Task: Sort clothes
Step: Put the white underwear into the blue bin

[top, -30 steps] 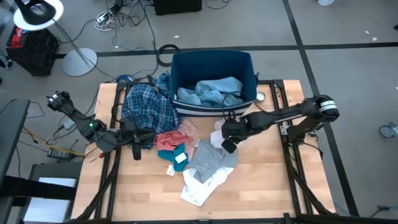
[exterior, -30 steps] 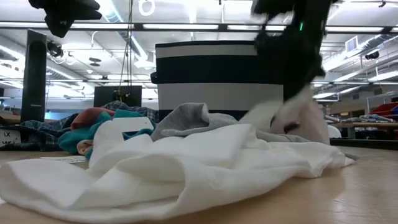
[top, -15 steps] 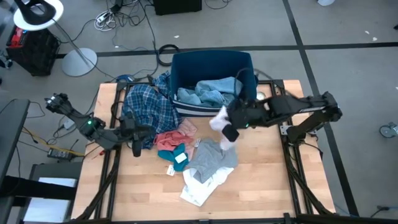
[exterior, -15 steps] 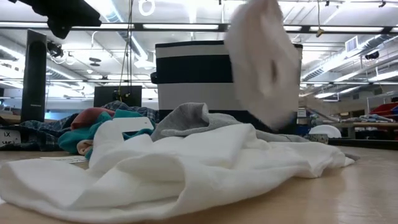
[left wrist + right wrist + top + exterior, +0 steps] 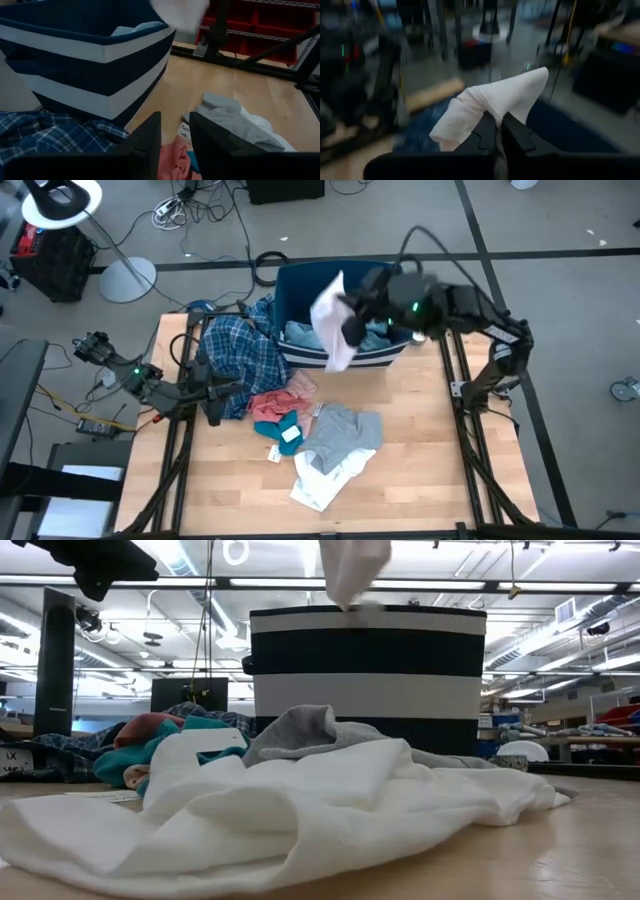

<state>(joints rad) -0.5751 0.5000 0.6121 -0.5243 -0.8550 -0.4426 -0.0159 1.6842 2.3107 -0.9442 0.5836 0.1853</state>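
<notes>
Right end effector (image 5: 350,315) clamps pale pink garment (image 5: 331,320) above bin (image 5: 345,356).

Four cameras — one overhead, one at tabletop level, one on each wrist.

The high view looks straight down on the table (image 5: 420,480); the low view sits close behind the white cloth (image 5: 250,810), facing the bin (image 5: 365,675). Both wrist views look past their own fingers — the left also catches the bin (image 5: 85,65).

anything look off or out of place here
Mostly normal sorting mess. The plaid shirt lies near the table's back edge beside the bin. The right gripper holds a pale garment over the bin.
</notes>
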